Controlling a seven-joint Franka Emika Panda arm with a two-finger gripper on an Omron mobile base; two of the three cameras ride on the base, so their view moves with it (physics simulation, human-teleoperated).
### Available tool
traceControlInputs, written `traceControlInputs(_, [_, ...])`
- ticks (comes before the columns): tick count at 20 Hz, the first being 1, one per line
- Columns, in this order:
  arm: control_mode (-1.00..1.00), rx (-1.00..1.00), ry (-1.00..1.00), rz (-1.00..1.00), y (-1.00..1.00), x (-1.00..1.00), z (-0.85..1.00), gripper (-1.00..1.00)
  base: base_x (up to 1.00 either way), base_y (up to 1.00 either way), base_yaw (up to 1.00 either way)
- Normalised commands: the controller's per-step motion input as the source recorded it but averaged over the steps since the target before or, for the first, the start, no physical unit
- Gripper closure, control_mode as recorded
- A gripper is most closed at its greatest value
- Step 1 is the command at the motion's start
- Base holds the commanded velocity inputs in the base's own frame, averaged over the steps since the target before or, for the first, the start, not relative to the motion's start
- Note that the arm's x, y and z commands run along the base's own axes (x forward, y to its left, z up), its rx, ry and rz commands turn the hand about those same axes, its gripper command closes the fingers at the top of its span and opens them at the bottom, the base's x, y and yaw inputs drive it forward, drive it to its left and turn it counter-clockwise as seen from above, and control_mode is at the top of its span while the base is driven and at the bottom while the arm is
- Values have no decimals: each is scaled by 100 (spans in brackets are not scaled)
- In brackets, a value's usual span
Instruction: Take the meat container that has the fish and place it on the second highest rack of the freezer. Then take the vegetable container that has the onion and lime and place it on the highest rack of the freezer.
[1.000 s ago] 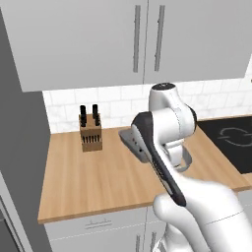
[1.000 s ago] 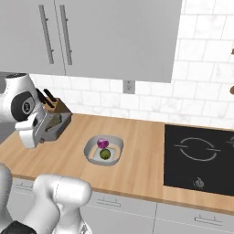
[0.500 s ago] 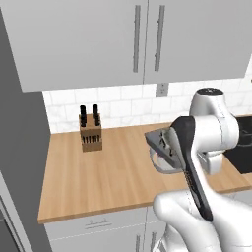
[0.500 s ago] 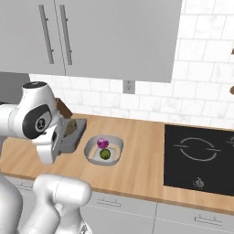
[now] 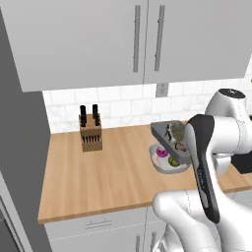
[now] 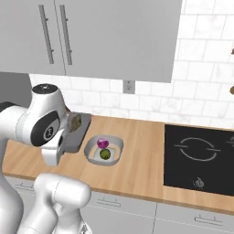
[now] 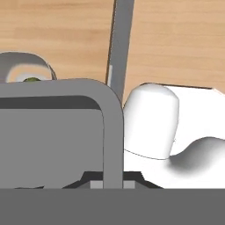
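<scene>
The meat container, a mid-grey rectangular tray, hangs tilted in the air above the counter, with the yellowish-brown fish lying in it. From the right, the meat container and fish sit against my white hand. My gripper is shut on the tray's rim; its fingers are mostly hidden. Lower and just to the right, the pale vegetable container rests on the counter, with the purple onion and green lime in it. The freezer's grey side stands at far left.
A wooden knife block stands at the back of the wood counter. A black cooktop lies to the right. Grey wall cabinets hang overhead. My own forearm crosses in front of the tray.
The arm has swung right with the tray, from beside the knife block to just left of the vegetable dish.
</scene>
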Motion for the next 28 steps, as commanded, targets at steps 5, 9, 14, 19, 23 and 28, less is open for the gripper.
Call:
traceControlInputs(5, [-100, 3, 0, -13, -3, 3, 1, 100, 0, 0, 0])
traceControlInputs(9, [-100, 0, 0, 0, -1, 0, 0, 100, 0, 0, 0])
traceControlInputs(14, [-100, -2, 0, 0, 0, 13, 0, 100, 0, 0, 0])
traceControlInputs(19, [-100, -4, 0, 0, 4, 19, -1, 100, 0, 0, 0])
traceControlInputs(23, [-100, -5, 0, 0, 4, 0, -6, 100, 0, 0, 0])
traceControlInputs(28, [-100, -4, 0, 0, 2, 0, -4, 100, 0, 0, 0])
